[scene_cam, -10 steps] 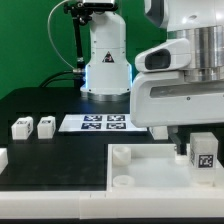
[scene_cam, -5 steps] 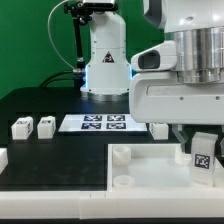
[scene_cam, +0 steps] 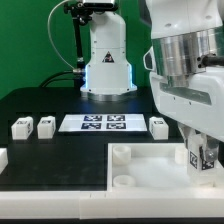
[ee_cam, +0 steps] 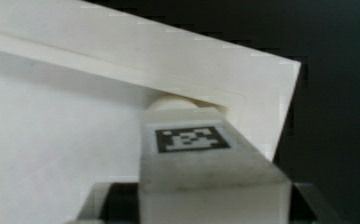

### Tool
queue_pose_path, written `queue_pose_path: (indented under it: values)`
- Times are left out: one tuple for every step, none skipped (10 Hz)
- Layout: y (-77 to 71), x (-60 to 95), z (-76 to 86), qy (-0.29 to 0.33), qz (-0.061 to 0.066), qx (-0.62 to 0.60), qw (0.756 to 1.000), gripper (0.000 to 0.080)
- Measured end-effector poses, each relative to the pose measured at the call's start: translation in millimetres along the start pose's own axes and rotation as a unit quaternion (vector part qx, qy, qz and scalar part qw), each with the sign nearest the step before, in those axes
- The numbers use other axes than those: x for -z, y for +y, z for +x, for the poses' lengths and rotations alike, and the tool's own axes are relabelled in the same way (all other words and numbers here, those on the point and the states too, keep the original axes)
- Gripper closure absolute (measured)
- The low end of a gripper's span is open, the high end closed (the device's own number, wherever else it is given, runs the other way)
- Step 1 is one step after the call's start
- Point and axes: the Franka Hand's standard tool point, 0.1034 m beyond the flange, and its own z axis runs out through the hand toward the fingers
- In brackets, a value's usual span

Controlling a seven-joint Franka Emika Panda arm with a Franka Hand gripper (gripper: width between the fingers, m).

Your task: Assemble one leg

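My gripper (scene_cam: 200, 160) is shut on a leg (scene_cam: 201, 154), a small white block with a square marker tag. It holds the leg upright at the near right corner of the large white tray-like piece (scene_cam: 150, 168). In the wrist view the leg (ee_cam: 203, 150) fills the middle, with dark fingers (ee_cam: 116, 200) at both its sides. The leg's far end stands at a round corner socket (ee_cam: 182, 101) by the tray's raised rim; whether it touches is hidden. Three loose legs (scene_cam: 20, 127) (scene_cam: 45, 125) (scene_cam: 158, 126) lie on the black table.
The marker board (scene_cam: 103, 122) lies flat behind the tray. Two raised sockets (scene_cam: 120, 154) (scene_cam: 122, 183) stand at the tray's corners on the exterior view's left. A white part (scene_cam: 2, 157) shows at that view's left edge. The robot base (scene_cam: 106, 60) stands at the back.
The hand has turned about its axis with the leg still gripped at the same corner. Its body now uncovers a loose leg behind the tray.
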Motion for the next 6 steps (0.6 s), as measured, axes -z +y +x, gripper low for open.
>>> queue_pose_path:
  values:
    - [0.1, 0.0, 0.1, 0.000, 0.000, 0.013, 1.000, 0.0498]
    - [0.2, -0.5, -0.3, 0.000, 0.000, 0.044, 0.999, 0.0498]
    - [-0.4, -2.3, -2.5, 0.007, 0.007, 0.101, 0.995, 0.0320]
    - [0.7, -4.1, -6.0, 0.010, 0.003, 0.187, 0.982, 0.0320]
    - [0.8, -3.7, -4.2, 0.010, 0.003, 0.241, 0.971, 0.0189]
    - [0.9, -3.7, -3.4, 0.011, 0.002, 0.287, 0.958, 0.0162]
